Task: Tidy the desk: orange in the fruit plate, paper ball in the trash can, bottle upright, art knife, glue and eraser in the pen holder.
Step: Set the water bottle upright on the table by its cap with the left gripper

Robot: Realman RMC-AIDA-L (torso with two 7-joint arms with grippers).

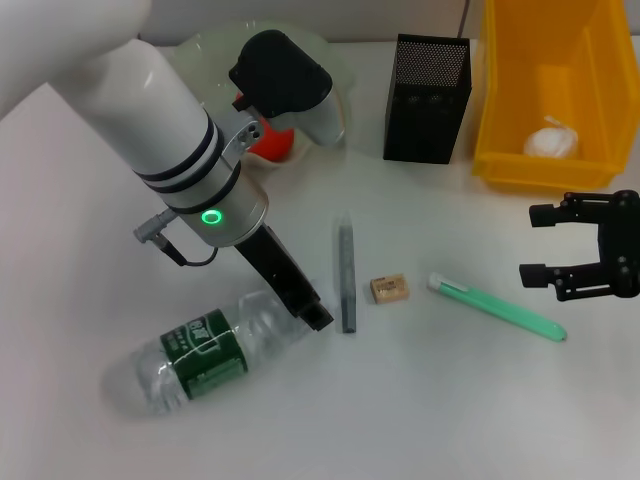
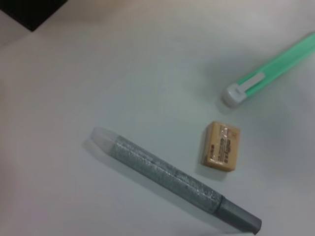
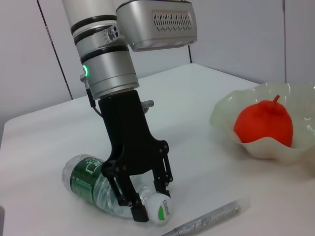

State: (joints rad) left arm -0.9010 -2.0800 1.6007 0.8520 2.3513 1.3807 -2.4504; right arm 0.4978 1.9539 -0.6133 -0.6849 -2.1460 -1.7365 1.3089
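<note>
The bottle [image 1: 200, 360] lies on its side at the near left, cap pointing right. My left gripper [image 1: 315, 315] is down at its neck; in the right wrist view it [image 3: 152, 199] is open, its jaws astride the neck just behind the white cap. The art knife [image 1: 346, 275], the eraser [image 1: 388, 289] and the glue [image 1: 495, 305] lie in a row on the table; the left wrist view shows the art knife [image 2: 167, 177], eraser [image 2: 221, 146] and glue [image 2: 268, 71]. The orange [image 1: 272, 143] sits in the fruit plate [image 1: 200, 50]. My right gripper [image 1: 530, 245] hovers open at the right, above the art knife's far end.
The pen holder [image 1: 427, 100] stands at the back centre. The yellow trash can [image 1: 500, 100] at the back right holds the paper ball [image 1: 552, 140]. My left arm crosses the left half of the table and covers part of the fruit plate.
</note>
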